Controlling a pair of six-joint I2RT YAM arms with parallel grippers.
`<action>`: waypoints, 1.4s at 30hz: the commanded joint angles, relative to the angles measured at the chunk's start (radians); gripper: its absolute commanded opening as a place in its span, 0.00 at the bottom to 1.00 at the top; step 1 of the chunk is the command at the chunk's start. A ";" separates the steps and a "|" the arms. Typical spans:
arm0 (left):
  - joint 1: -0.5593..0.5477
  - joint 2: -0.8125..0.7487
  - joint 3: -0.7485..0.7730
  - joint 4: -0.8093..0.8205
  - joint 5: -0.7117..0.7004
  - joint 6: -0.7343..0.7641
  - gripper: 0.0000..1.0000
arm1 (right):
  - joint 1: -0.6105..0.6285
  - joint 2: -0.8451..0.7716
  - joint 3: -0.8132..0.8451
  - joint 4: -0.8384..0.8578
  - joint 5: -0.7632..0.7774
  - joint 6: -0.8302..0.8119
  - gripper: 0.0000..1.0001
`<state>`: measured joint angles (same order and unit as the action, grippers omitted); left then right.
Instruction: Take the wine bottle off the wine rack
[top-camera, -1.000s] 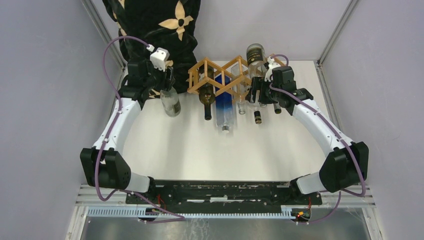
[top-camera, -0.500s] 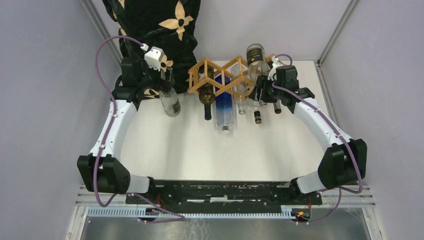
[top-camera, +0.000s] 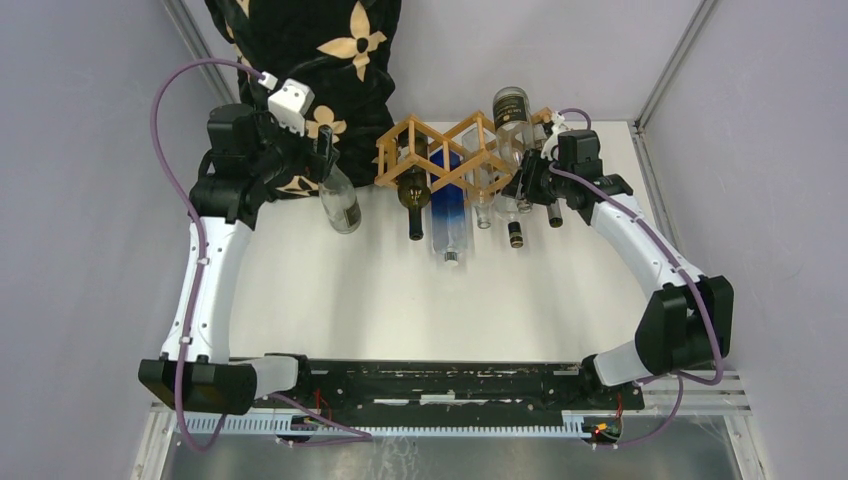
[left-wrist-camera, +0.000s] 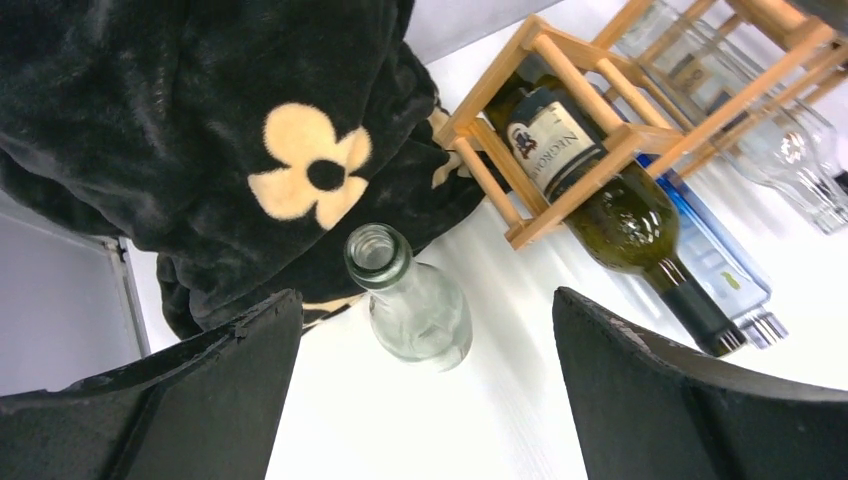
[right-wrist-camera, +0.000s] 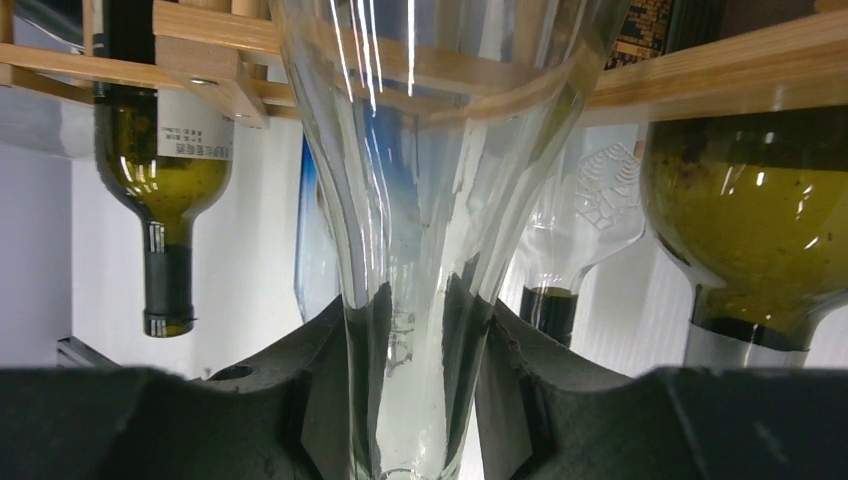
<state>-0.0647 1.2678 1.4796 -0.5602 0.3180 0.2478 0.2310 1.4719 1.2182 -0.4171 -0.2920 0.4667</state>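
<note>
Bottle (right-wrist-camera: 415, 200): clear, lying in rack (right-wrist-camera: 700, 70), right part; body in cell, neck jutting toward near edge of counter (left-wrist-camera: 450, 430). Right fingers (right-wrist-camera: 320, 385) pinch neck from both sides. Long axis runs rack-to-near-edge, so exit likely straight pull along it. Left fingers (left-wrist-camera: 200, 400) spread, well apart from rack, over upright bottle (left-wrist-camera: 415, 315).
</note>
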 joint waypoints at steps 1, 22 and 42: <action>0.002 -0.054 0.037 -0.073 0.107 0.089 1.00 | 0.010 -0.107 0.032 0.132 -0.114 0.038 0.00; -0.016 -0.288 -0.209 -0.221 0.379 0.495 1.00 | 0.274 -0.280 0.016 0.451 -0.314 0.293 0.00; -0.022 -0.633 -0.519 -0.285 0.431 1.334 1.00 | 0.682 -0.180 0.025 0.232 -0.205 0.136 0.00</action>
<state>-0.0830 0.6785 1.0008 -0.8841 0.6945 1.3731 0.8604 1.3117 1.1824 -0.4038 -0.5098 0.6827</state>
